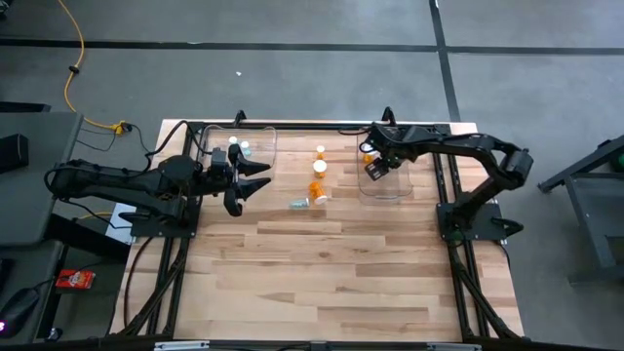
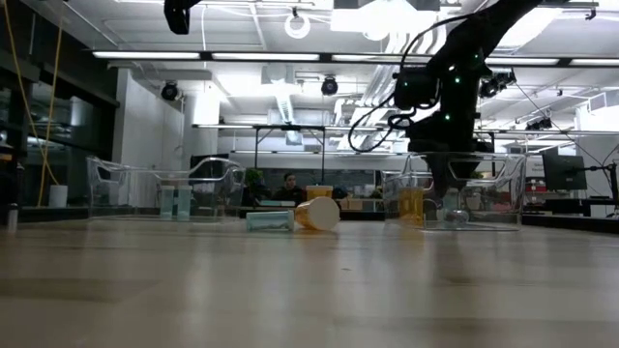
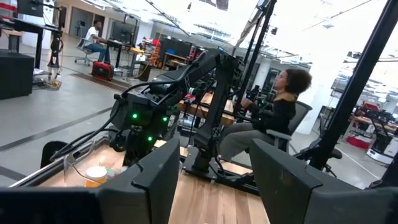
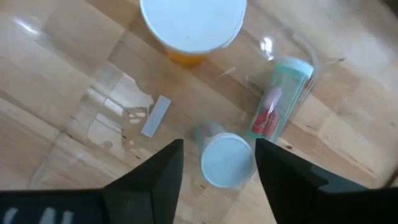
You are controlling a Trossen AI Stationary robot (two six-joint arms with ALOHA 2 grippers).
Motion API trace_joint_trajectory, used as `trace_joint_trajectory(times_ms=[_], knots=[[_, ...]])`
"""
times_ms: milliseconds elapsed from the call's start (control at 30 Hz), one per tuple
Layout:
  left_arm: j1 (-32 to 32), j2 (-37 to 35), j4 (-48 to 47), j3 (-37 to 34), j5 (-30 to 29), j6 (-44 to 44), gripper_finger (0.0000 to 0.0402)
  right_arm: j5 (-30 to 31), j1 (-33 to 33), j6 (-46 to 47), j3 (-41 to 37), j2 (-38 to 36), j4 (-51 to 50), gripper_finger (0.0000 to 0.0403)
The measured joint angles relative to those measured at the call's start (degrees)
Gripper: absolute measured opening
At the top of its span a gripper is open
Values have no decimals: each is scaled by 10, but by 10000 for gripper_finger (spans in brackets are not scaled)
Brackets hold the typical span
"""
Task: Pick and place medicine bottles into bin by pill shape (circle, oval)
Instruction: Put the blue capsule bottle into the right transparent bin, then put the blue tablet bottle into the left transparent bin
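Observation:
My right gripper (image 4: pixel 217 165) points down into the clear right bin (image 1: pixel 395 180), open. Its fingers stand on either side of a small clear medicine bottle (image 4: pixel 225 160) with a white cap, which stands upright on the bin floor. In the same bin an orange bottle (image 4: pixel 193 25) stands upright and a pale green bottle (image 4: pixel 280 102) with red pills lies on its side. My left gripper (image 1: pixel 249 180) waits open above the table beside the left bin (image 1: pixel 255 136). On the table between the bins are orange bottles (image 1: pixel 319 168) and a clear one (image 1: pixel 299 204) lying down.
The left bin holds two white-capped bottles (image 1: pixel 237 148). A small label (image 4: pixel 155 115) lies on the right bin's floor. In the low view a clear bottle (image 2: pixel 271 220) and an orange one (image 2: pixel 319 213) lie side by side mid-table. Bare wood stretches toward the near edge. A person sits beyond the table.

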Motion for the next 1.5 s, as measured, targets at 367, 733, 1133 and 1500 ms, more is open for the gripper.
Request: trace_joint_trajectory(times_ms=[367, 733, 1133, 1500], knots=[[0, 0, 0, 0, 2, 0, 186, -21, 46, 7, -14, -177, 109, 217], [0, 0, 0, 0, 1, 0, 186, -43, 269, -16, -176, -301, 646, 217], [0, 0, 0, 0, 1, 0, 186, -42, 305, -53, -177, -300, 658, 217], [0, 53, -88, 45, -23, -41, 186, -41, 305, -50, -177, -300, 658, 217]])
